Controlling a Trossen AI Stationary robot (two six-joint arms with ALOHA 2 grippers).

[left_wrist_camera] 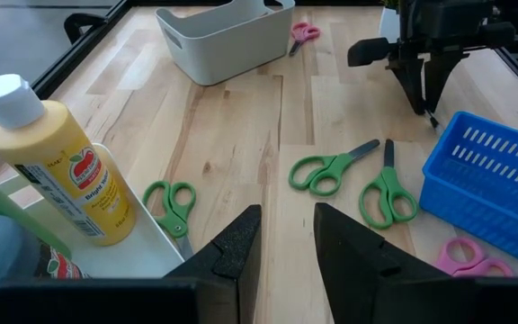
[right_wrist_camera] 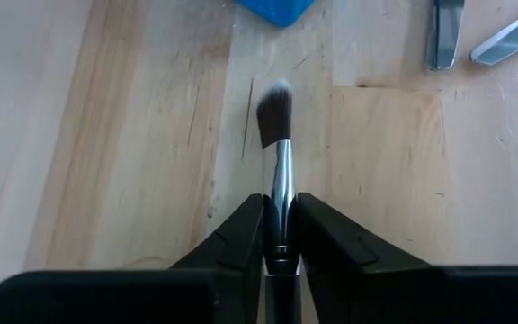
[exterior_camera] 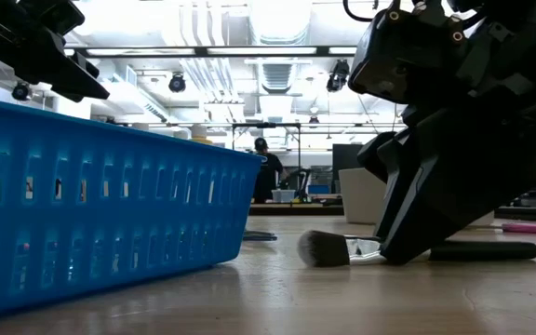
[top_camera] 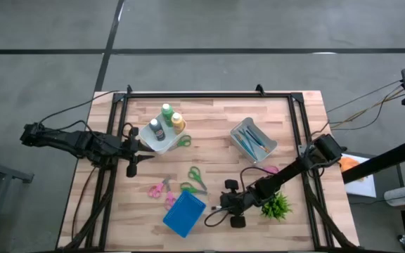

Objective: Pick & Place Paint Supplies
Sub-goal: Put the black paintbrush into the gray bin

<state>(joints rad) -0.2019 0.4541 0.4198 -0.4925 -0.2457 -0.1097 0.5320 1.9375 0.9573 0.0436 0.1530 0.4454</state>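
My right gripper point(top_camera: 220, 205) is down at the table near the front, between the blue basket point(top_camera: 183, 214) and the small plant point(top_camera: 276, 206). It is shut on a brush with a dark handle point(exterior_camera: 482, 250), a silver ferrule and a dark, white-tipped head point(right_wrist_camera: 275, 112). Green point(top_camera: 166, 112), yellow-orange point(top_camera: 178, 123) and dark grey point(top_camera: 157, 130) bottles stand on a white tray point(top_camera: 162, 145) at the far left. My left gripper point(left_wrist_camera: 286, 243) hovers open beside that tray, with nothing between its fingers. More brushes lie in the pale bin point(top_camera: 253, 138). My right gripper pinches the brush between its two fingers at the silver ferrule point(right_wrist_camera: 282, 211), where it meets the handle. The fingers point(exterior_camera: 417, 214) slant down from the table's far right. The brush lies flat on the table, its head point(exterior_camera: 322, 247) pointing ahead of the fingers and its handle trailing behind.
Green scissors point(top_camera: 197, 174) point(top_camera: 183, 140) and pink scissors point(top_camera: 159, 188) lie scattered mid-table. The blue basket's wall point(exterior_camera: 100, 205) stands close to the brush head. A pink thing point(top_camera: 269, 169) lies by the bin. Black frame rails run along the table's sides.
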